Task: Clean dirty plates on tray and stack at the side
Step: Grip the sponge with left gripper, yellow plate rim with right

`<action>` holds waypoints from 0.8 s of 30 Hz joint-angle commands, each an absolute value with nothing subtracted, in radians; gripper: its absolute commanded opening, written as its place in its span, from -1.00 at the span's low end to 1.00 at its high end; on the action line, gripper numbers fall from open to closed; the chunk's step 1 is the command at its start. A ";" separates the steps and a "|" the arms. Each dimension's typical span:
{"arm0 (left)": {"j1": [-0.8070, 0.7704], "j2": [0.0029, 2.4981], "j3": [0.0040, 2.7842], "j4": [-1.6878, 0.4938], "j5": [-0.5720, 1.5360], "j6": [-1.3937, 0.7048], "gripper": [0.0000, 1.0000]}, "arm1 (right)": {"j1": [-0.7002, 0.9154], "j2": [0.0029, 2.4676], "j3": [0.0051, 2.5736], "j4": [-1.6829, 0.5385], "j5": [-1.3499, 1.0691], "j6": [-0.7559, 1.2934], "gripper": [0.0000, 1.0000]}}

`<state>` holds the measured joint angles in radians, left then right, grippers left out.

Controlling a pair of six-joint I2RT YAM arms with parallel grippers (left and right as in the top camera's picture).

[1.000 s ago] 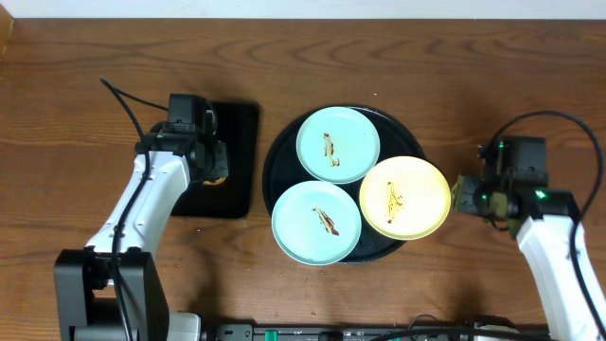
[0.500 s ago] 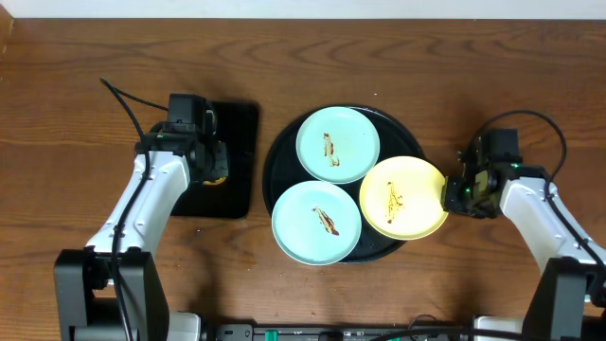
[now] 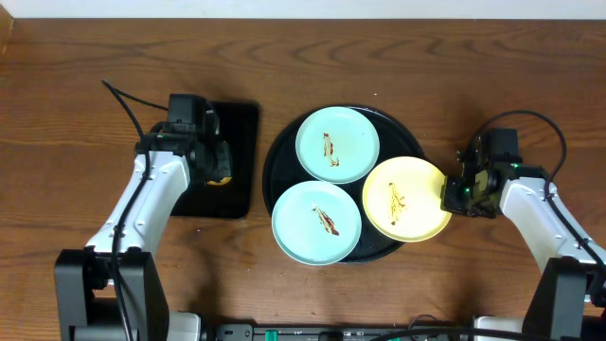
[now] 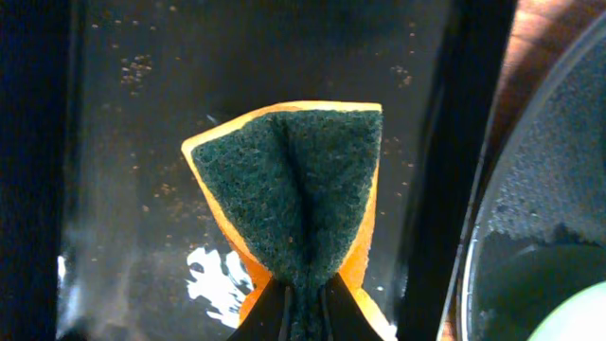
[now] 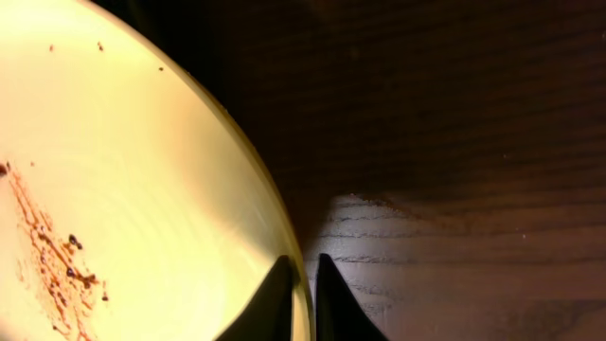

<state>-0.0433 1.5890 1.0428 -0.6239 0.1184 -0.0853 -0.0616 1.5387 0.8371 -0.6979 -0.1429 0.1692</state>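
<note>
Left gripper (image 4: pixel 303 308): clamped tight on a sponge (image 4: pixel 294 189), pinching it at one end so the green scrubby face folds into a crease. A bit of orange peeks out round the sides.
Sponge spot: over the small rectangular tray (image 4: pixel 133 142), which sits toward the left edge of the worktop (image 3: pixel 76 57). Can't tell if the sponge actually touches the tray.
Rectangular tray: black and wet-looking, speckled, with a white blotch (image 4: pixel 222 279) just beside the pinched end of the sponge.
Right gripper (image 5: pixel 301 294): fingers pulled together on the rim of the yellow plate (image 5: pixel 123 170), one on each side of the edge.
Yellow plate: on the right side of the round tray (image 3: pixel 279 161), sticking out past its rim toward the worktop's right edge. It has a brown smear (image 5: pixel 47 246) with dark specks near the middle.
Round tray: glossy black, roughly mid-worktop, just right of the rectangular tray and not touching it.
Far aqua plate (image 3: pixel 337 144): on the tray's far side, smeared brown at the centre.
Near aqua plate (image 3: pixel 317 223): on the tray's near-left part, hanging over the rim toward the robot-side edge. It's smeared brown too.
Plates together: all three are bunched up close. Honestly can't tell which edge lies over which.
</note>
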 commanded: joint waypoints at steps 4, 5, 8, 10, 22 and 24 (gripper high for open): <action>-0.046 1.581 1.052 -0.624 0.149 -0.091 -0.85 | -0.065 1.541 0.849 -0.698 -0.144 0.164 -0.98; -0.046 1.581 1.052 -0.624 0.149 -0.092 -0.85 | -0.065 1.541 0.849 -0.696 -0.147 0.163 -0.98; -0.046 1.581 1.052 -0.624 0.149 -0.092 -0.85 | -0.065 1.537 0.849 -0.694 -0.179 0.163 -0.98; -0.046 1.581 1.052 -0.624 0.149 -0.092 -0.85 | -0.065 1.535 0.849 -0.692 -0.211 0.163 -0.98; -0.046 1.575 1.052 -0.616 0.150 -0.091 -0.86 | -0.065 1.535 0.849 -0.686 -0.226 0.164 -0.98; -0.046 1.565 1.053 -0.612 0.163 -0.090 -0.85 | -0.065 1.535 0.849 -0.688 -0.226 0.164 -0.98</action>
<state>-0.0433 1.5890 1.0428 -0.6201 0.1368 -0.0853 -0.0616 1.5383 0.8379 -0.6903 -0.2100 0.1680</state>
